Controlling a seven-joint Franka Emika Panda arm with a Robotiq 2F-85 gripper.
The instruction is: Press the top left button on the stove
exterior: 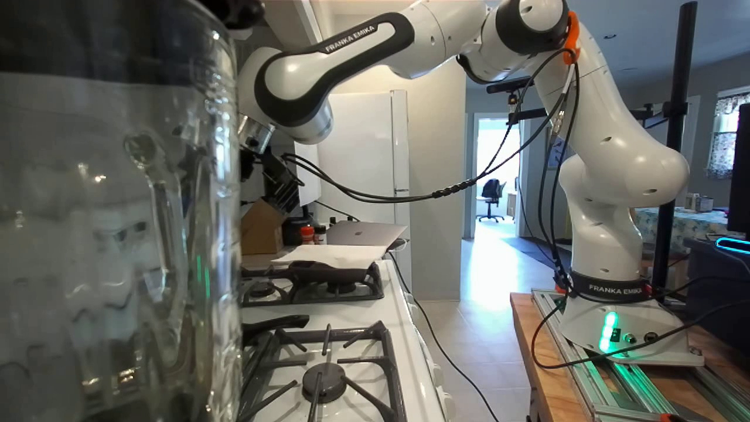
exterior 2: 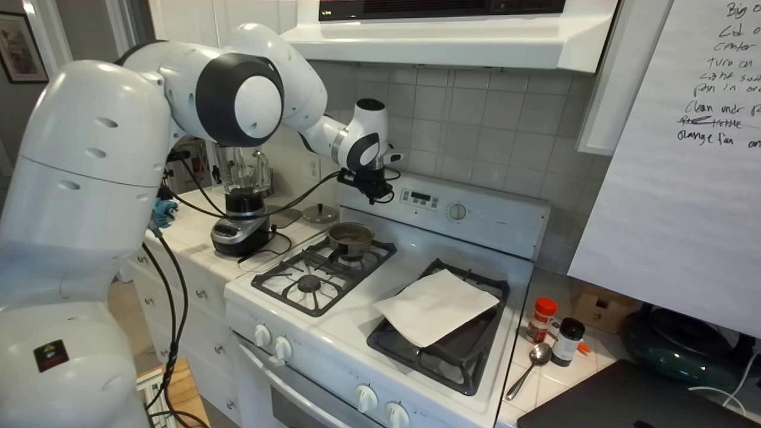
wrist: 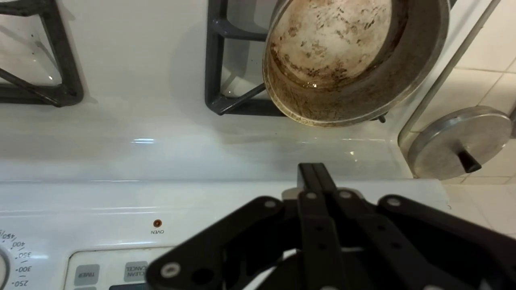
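The white gas stove with black cast-iron grates point(exterior 2: 386, 276) fills the lower middle of an exterior view; its small grey top left button point(exterior 2: 407, 194) sits just above and right of frame centre. In the wrist view, the black two-finger robot gripper point(wrist: 316, 173), lower right, has its jaws closed, nothing between them; the pale control panel point(wrist: 111, 266) shows lower left, the button not discernible. Recommended: align the closed jaws with the button, press straight and lightly, clear of the other grey keys point(wrist: 86, 274).
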